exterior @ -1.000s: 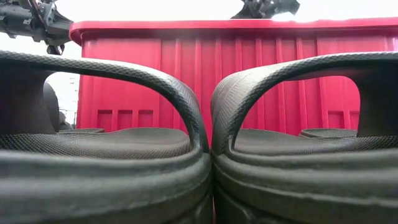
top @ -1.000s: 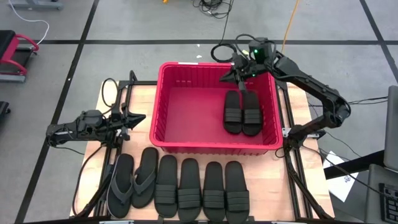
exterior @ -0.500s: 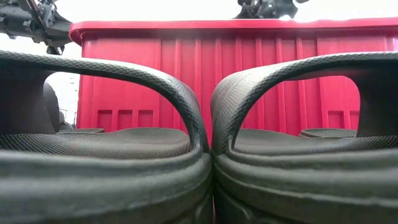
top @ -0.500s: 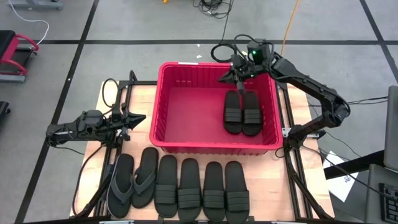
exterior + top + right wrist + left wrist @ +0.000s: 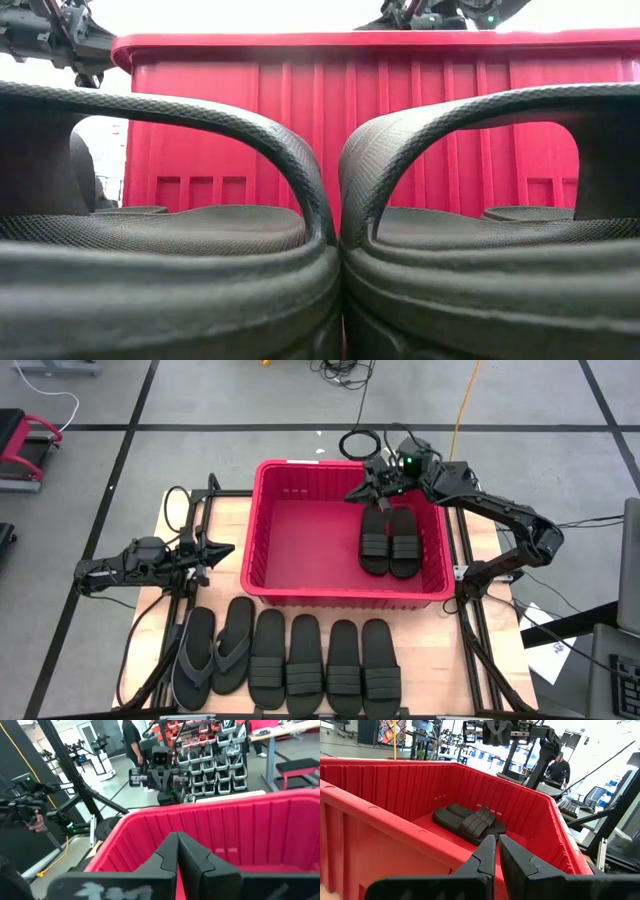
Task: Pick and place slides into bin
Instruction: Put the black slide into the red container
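The red bin [image 5: 300,525] stands mid-table; it also shows in the left wrist view [image 5: 370,815] and the right wrist view [image 5: 240,825]. Two black slides [image 5: 390,540] lie flat side by side on its floor at the right, and show in the left wrist view [image 5: 470,820]. Two grey flip-flops [image 5: 215,650] and several black slides [image 5: 325,665] lie in a row along the near edge. My right gripper [image 5: 368,486] is shut and empty above the bin's far right part. My left gripper [image 5: 218,550] is shut and empty, left of the bin.
In the low view, two black slides [image 5: 200,250] fill the foreground in front of the bin's near wall [image 5: 400,120]. Metal frame rails [image 5: 190,510] run along both table sides. The bin's left half is bare. People and shelves stand in the room beyond.
My right arm has swung a little over the bin's far right part, and its gripper has shifted and turned toward the table's left. The two slides in the bin lie where they were.
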### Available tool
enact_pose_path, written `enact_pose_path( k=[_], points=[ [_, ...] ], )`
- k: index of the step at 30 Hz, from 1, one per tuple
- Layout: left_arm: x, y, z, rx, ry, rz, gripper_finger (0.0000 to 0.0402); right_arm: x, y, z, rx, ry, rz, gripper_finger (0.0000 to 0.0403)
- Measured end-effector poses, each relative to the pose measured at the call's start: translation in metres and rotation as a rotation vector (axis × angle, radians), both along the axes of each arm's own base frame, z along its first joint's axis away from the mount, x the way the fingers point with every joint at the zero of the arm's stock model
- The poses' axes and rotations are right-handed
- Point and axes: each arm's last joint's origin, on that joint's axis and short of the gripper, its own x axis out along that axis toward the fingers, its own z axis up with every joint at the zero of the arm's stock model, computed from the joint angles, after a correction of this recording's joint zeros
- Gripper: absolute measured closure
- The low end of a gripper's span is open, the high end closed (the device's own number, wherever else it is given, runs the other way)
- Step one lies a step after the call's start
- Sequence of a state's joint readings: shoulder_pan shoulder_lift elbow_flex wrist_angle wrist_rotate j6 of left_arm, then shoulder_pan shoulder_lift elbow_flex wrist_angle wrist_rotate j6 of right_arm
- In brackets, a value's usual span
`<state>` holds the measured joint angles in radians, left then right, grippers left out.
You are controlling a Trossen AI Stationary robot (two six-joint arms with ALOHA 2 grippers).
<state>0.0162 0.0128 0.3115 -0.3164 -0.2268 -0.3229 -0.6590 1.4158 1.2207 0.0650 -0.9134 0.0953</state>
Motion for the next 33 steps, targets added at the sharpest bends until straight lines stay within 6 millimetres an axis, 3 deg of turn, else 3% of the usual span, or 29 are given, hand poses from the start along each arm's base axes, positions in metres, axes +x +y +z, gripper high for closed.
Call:
enact_pose_path(
  k=[7, 21, 29, 33],
  points=[
    [0.000, 0.000, 0.002, -0.013, -0.029, 0.000, 0.0376, -0.013, 0.009, 0.002, -0.041, -0.043, -0.026, 0.0403],
    [-0.007, 0.000, 0.037, -0.208, -0.447, -0.038, 0.0376, -0.060, 0.017, 0.002, -0.021, -0.084, -0.096, 0.0403],
    [-0.007, 0.000, 0.038, -0.189, -0.452, -0.027, 0.0376, -0.079, 0.033, 0.002, -0.012, -0.186, -0.102, 0.0403],
    [-0.003, -0.001, 0.038, -0.166, -0.425, -0.058, 0.0376, -0.086, 0.041, -0.002, -0.008, -0.209, -0.190, 0.0403]
  ],
)
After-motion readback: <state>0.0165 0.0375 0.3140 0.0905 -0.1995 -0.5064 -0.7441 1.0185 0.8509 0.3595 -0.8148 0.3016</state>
